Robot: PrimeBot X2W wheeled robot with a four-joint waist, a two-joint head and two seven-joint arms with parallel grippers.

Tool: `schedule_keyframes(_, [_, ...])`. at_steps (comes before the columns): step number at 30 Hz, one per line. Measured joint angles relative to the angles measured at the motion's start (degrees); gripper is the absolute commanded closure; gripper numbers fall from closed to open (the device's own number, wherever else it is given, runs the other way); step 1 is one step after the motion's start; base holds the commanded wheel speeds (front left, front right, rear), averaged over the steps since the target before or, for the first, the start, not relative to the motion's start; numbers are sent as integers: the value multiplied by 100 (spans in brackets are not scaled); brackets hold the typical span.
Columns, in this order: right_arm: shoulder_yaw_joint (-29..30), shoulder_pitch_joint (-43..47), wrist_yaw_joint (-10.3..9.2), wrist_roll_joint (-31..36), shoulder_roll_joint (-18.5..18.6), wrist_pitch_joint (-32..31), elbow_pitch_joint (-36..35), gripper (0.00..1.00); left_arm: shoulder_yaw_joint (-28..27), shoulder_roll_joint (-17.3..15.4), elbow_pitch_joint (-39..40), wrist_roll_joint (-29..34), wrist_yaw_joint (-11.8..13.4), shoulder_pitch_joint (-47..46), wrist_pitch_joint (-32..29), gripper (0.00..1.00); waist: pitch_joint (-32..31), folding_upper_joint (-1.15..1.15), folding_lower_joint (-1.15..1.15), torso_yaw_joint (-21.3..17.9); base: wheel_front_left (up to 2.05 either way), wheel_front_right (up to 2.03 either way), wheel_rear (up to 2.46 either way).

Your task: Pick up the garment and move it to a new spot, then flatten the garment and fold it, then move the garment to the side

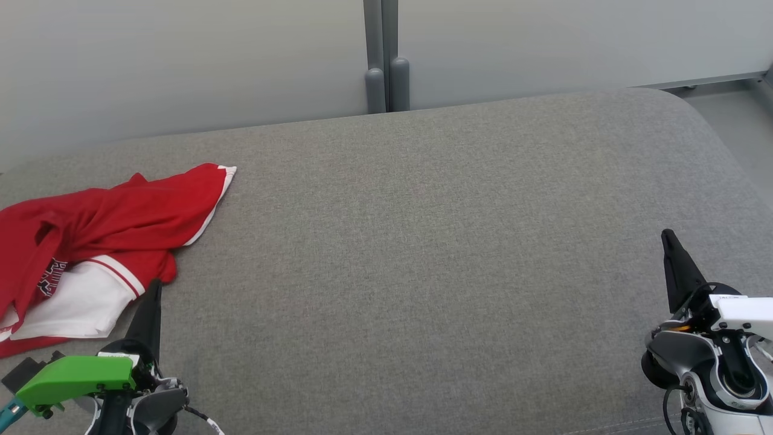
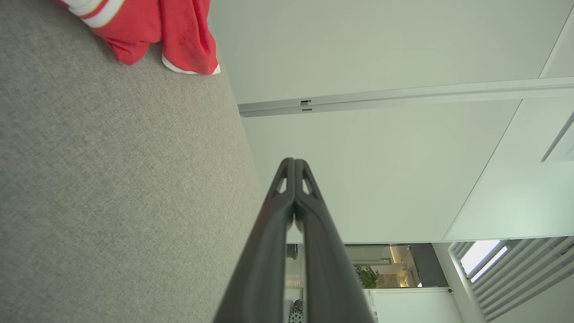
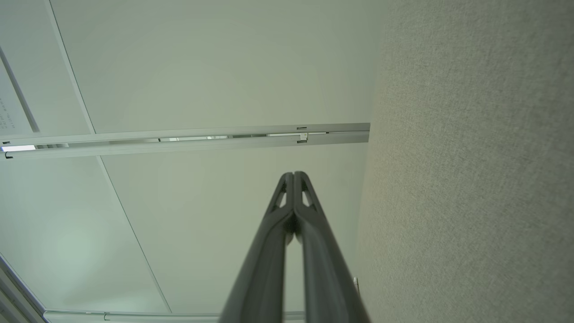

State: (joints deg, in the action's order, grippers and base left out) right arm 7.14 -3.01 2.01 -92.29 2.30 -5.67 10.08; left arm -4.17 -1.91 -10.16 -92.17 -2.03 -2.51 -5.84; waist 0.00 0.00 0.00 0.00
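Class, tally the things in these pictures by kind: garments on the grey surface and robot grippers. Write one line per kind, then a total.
Garments: 1, the red garment
Grippers: 2, the left gripper and the right gripper
Total: 3

Soft red and white cloth garment [image 1: 115,223], matt and creased, coarse grey woven fabric covering the bench [image 1: 423,241], left claw [image 2: 294,162] and right claw [image 3: 293,175] of matt dark plastic, smooth pale wall panels [image 1: 181,60].
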Motion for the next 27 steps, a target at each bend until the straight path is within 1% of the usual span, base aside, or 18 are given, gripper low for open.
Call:
schedule_keyframes(20, [1,0,0,0,0,0,0,100,0,0,0,0,0,0,-1,100,0,0,0,0,0,0,0])
schedule_keyframes(21, [1,0,0,0,0,0,0,0,0,0,0,0,0,0,-1,0,0,0,0,0,0,0,0])
schedule_keyframes(27, [-18,290,-15,3,-143,4,283,0,63,130,-272,1,4,274,2,0,0,0,0,0,0,0,0])
